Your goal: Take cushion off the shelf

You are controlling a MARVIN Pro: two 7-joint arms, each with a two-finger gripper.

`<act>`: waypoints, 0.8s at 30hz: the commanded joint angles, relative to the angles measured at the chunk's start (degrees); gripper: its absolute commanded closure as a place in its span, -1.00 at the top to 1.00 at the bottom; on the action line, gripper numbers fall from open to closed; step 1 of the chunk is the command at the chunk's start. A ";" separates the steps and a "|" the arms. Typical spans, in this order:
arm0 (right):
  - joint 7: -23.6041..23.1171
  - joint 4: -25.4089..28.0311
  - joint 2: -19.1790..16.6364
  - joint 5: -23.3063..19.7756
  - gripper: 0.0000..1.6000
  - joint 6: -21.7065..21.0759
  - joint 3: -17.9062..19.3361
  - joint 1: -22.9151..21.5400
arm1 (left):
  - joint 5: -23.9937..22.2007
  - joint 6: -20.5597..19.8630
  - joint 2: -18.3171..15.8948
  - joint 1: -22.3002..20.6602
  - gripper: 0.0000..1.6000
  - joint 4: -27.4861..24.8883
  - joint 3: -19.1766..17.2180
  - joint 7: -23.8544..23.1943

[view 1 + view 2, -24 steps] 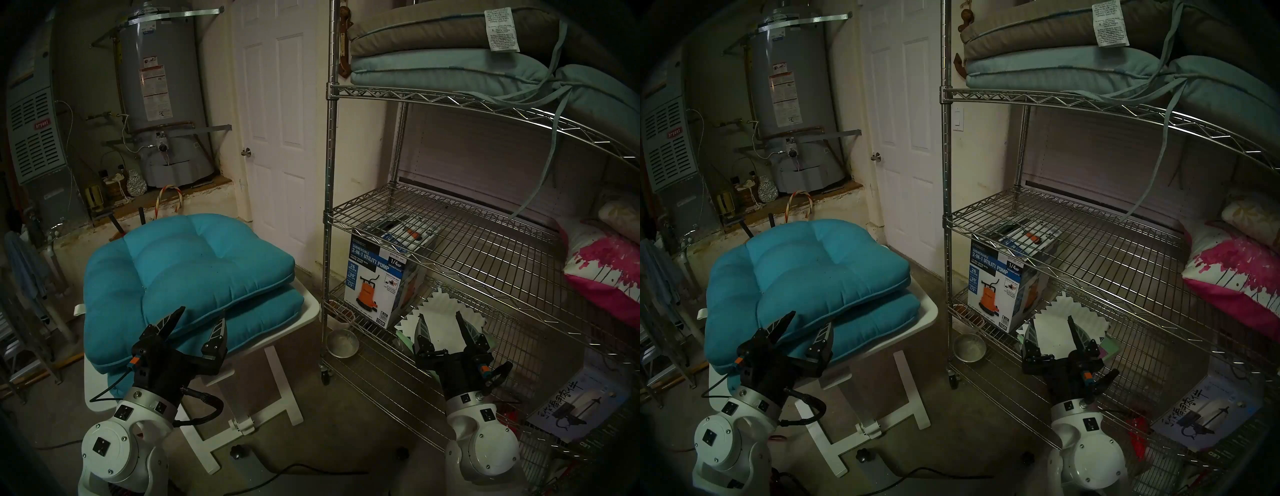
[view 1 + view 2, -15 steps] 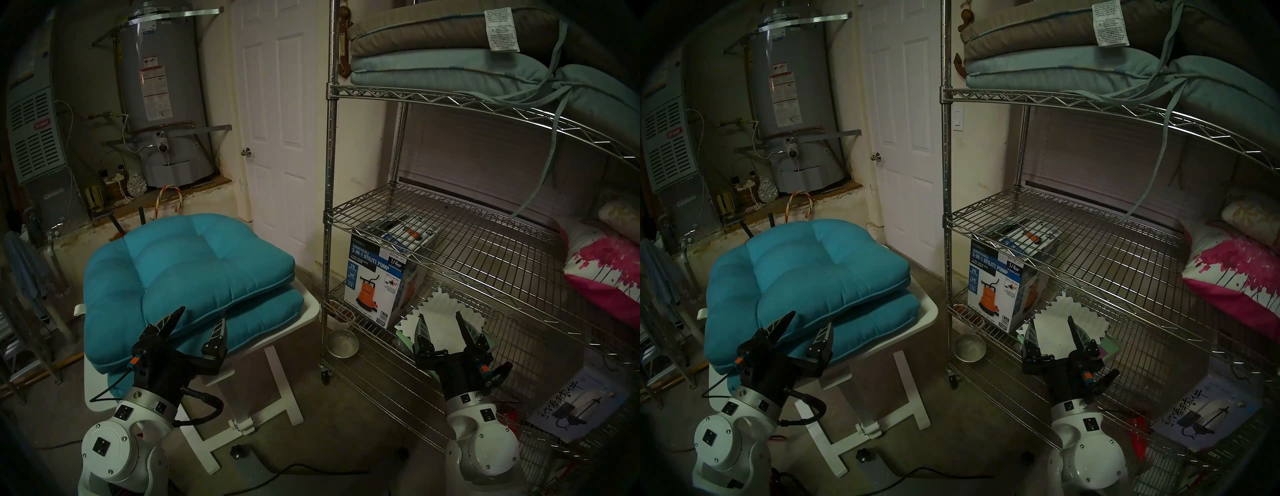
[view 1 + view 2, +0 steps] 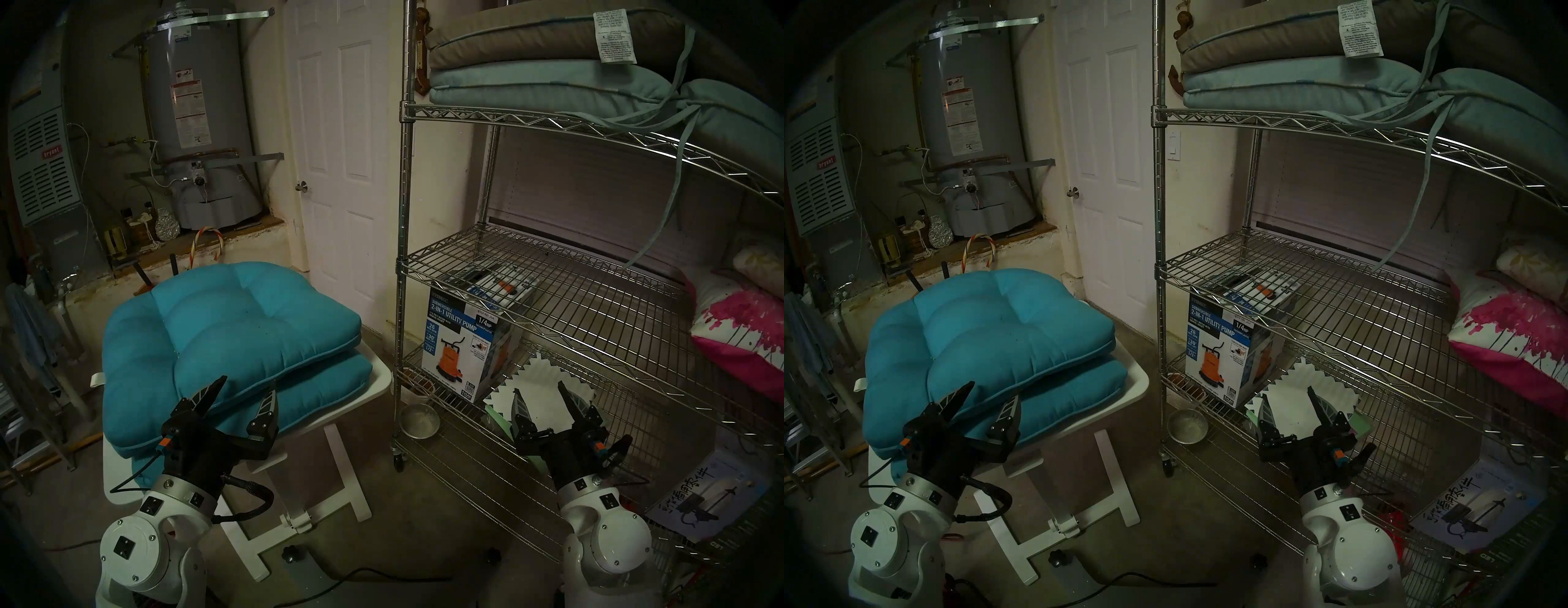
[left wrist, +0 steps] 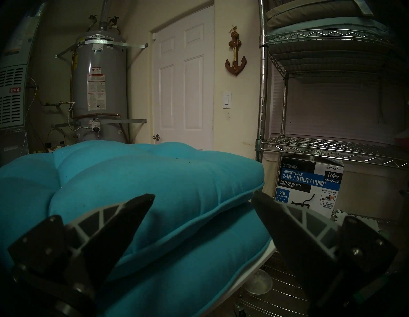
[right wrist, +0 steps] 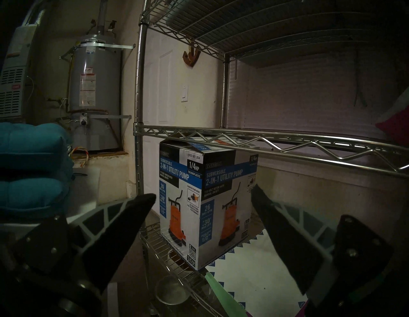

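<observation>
Shelf (image 3: 551, 293) of chrome wire stands upright on the right of the head view, its tiers running lengthwise from the front post toward the right edge. On the top visible tier lie two flat cushions, a brown cushion (image 3: 530, 36) stacked on a pale blue cushion (image 3: 539, 83), long sides along the tier, their ties hanging down. At the right end of the middle tier rests a pink and white pillow (image 3: 738, 335). A pump box (image 3: 464, 344) stands on a lower tier. To the left, two teal cushions (image 3: 220, 335) are stacked on a white table (image 3: 373, 382). The left end effector (image 3: 246, 392) hangs before the teal stack, jaws spread wide, holding nothing. The right end effector (image 3: 539, 392) faces the lower shelf, jaws also wide apart and empty.
</observation>
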State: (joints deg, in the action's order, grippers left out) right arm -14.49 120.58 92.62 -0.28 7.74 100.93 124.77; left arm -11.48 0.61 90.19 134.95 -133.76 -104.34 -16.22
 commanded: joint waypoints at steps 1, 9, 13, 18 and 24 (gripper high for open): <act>-0.37 1.64 -0.21 -0.33 1.00 0.30 -0.18 -0.78 | 0.00 0.13 -0.01 -0.04 1.00 -1.09 -0.03 -0.01; -0.53 1.66 -0.18 -0.38 1.00 0.22 -0.11 -0.81 | 0.00 0.13 -0.01 -0.03 1.00 -1.09 -0.03 -0.01; -0.58 1.66 -0.15 -0.38 1.00 0.22 -0.09 -0.82 | 0.00 0.13 -0.01 -0.03 1.00 -1.09 -0.03 -0.01; -0.63 1.66 -0.12 -0.37 1.00 0.23 -0.07 -0.82 | 0.00 0.13 -0.01 -0.03 1.00 -1.09 -0.03 -0.01; 0.67 4.65 0.61 3.37 1.00 1.54 -1.81 1.56 | 0.00 0.15 -0.01 -0.06 1.00 -1.06 -0.03 -0.02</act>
State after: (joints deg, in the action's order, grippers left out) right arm -15.22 120.97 92.43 -0.49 7.42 100.91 124.49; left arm -11.48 0.61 90.19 134.95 -133.75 -104.33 -16.23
